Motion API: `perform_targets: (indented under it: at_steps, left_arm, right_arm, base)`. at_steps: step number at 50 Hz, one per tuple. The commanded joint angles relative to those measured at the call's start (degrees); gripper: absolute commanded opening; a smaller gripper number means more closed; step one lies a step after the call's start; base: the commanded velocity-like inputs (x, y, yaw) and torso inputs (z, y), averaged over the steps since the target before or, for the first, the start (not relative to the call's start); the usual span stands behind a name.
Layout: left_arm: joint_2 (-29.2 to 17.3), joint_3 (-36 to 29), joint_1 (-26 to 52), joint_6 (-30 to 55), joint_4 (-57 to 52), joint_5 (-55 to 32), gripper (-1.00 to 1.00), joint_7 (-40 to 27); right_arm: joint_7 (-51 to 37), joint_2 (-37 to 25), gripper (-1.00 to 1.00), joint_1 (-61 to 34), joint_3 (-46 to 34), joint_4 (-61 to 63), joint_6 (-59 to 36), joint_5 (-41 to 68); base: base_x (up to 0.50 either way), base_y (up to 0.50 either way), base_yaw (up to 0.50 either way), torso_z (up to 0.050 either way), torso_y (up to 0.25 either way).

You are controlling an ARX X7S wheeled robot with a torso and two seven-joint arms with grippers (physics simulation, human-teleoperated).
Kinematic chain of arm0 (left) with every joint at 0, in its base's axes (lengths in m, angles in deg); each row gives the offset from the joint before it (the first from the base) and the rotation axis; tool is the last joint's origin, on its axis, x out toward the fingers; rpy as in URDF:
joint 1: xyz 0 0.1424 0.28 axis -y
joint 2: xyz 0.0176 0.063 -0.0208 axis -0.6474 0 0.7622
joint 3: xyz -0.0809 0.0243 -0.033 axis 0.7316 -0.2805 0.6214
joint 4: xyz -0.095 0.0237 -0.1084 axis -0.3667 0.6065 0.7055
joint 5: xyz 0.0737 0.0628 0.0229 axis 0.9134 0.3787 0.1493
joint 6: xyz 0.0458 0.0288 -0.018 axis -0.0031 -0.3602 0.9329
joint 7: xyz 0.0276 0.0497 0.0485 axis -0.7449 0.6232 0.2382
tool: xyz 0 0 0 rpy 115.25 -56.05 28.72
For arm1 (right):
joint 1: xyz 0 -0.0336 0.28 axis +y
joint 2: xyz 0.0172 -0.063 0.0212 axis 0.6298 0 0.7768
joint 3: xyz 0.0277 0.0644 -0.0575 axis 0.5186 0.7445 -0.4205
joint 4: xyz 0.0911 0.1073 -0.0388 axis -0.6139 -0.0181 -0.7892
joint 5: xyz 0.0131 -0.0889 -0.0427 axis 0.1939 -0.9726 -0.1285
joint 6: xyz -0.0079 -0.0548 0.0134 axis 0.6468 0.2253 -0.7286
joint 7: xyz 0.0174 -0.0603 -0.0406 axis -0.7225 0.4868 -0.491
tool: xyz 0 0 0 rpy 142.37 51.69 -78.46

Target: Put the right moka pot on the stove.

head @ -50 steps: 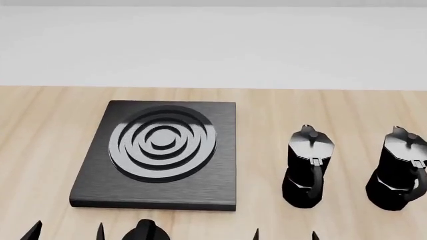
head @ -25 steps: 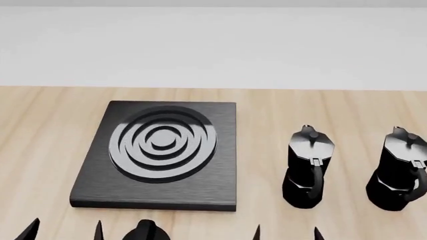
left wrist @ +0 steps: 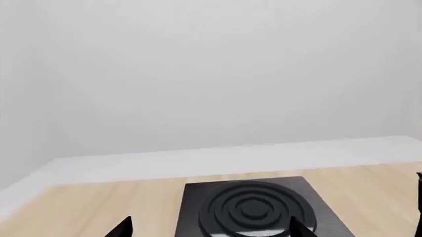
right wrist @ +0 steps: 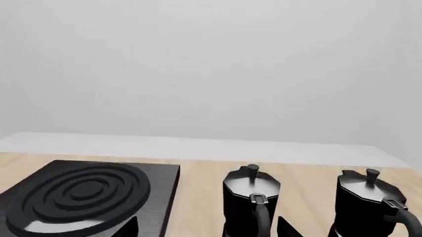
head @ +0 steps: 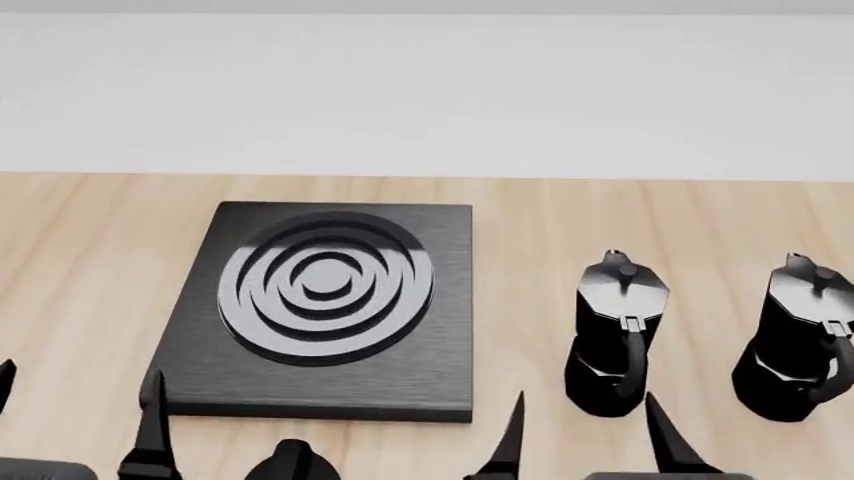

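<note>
The right moka pot point(head: 801, 340), glossy black with a knobbed lid, stands upright on the wooden table at the far right. An identical pot point(head: 617, 335) stands to its left. The stove point(head: 320, 310), a black slab with a ringed burner, lies left of both pots. My right gripper point(head: 585, 396) is open and empty, its fingers in front of the left pot. My left gripper point(head: 80, 385) is open and empty near the stove's front left corner. The right wrist view shows the right pot point(right wrist: 369, 202), the other pot point(right wrist: 250, 197) and the stove point(right wrist: 86, 195) beyond the gripper point(right wrist: 209, 226).
A small black round dial knob point(head: 291, 460) sits at the table's front edge before the stove. The left wrist view shows the stove point(left wrist: 250, 210) ahead between the open fingers of the left gripper point(left wrist: 211, 228). A white wall runs behind the table point(head: 80, 230).
Both grippers have come further into the head view, fingers reaching forward over the table's front edge. The left gripper has shifted left. Pots and stove have not moved.
</note>
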Motion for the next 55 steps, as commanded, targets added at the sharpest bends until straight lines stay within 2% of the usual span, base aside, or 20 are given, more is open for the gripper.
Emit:
perform_targets:
  at_steps: [1,19,28,55]
  left_arm:
    - [-1.5,1.9,2.8,12.5,-11.7,-4.1,1.00,-3.1]
    - [-1.5,2.5,2.8,12.6,-11.5,-5.6,1.00,-3.1]
    - [-2.4,1.5,1.2,8.2,-12.3,-3.6,1.00,-2.4]
    - [-3.4,-0.5,0.9,6.7,-11.9,-1.1,1.00,-3.3]
  right_arm:
    - [-1.6,-1.8,1.00,-0.8,0.4,8.1,-6.3,1.3]
    - [-1.8,-1.9,1.00,-0.9,0.3,7.8,-6.1,1.8]
    - [-1.7,-1.8,1.00,-0.4,0.7,7.5,-5.4,2.6]
    - [-2.2,-2.2,1.00,-0.3,0.4,8.3,-5.3,2.8]
  base:
    - [0.00,0.00,0.00,0.000,0.000]
    - [0.00,0.00,0.00,0.000,0.000]
    - [0.00,0.00,0.00,0.000,0.000]
    - [0.00,0.00,0.00,0.000,0.000]
